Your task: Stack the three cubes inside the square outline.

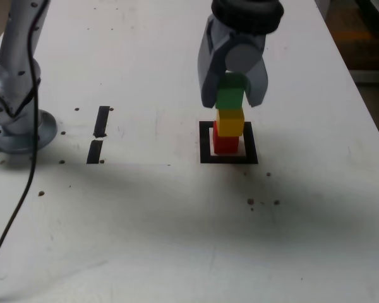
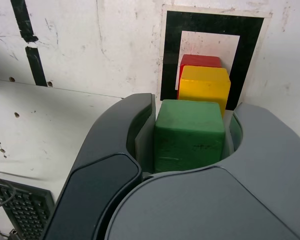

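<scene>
Inside the square outline [image 1: 206, 140] [image 2: 252, 55] stands a stack: the red cube [image 1: 226, 143] [image 2: 200, 60] at the base, the yellow cube [image 1: 230, 122] [image 2: 204, 84] on it, the green cube [image 1: 230, 97] [image 2: 189, 134] still held above it. My gripper [image 1: 232, 95] [image 2: 190, 142] hangs over the stack, shut on the green cube, one grey jaw on each side of it. In the exterior view the green cube's underside is still clear of the yellow one. The stack leans a little out of line.
Two short black strips [image 1: 99, 134] [image 2: 29, 42] lie on the white table at the exterior view's left. The arm's grey base [image 1: 12, 95] with a black cable [image 1: 25, 183] stands at the far left. A dark keyboard corner [image 2: 20, 210] shows in the wrist view.
</scene>
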`<control>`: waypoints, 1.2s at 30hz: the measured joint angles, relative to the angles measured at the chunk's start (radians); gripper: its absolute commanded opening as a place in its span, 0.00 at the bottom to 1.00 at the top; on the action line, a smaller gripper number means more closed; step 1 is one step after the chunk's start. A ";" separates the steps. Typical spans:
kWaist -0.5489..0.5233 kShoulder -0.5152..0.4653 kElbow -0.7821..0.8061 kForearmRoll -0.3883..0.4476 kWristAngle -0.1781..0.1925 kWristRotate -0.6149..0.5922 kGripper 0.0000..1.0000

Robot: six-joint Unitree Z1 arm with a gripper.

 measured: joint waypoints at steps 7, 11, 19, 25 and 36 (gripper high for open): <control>0.000 0.014 0.011 -0.018 -0.014 -0.003 0.35; 0.000 0.025 0.012 -0.023 -0.019 -0.005 0.51; 0.005 0.027 0.013 -0.024 -0.008 -0.005 0.75; 0.012 0.027 0.017 -0.024 -0.006 -0.001 0.98; 0.012 -0.116 0.012 0.014 0.011 -0.010 1.00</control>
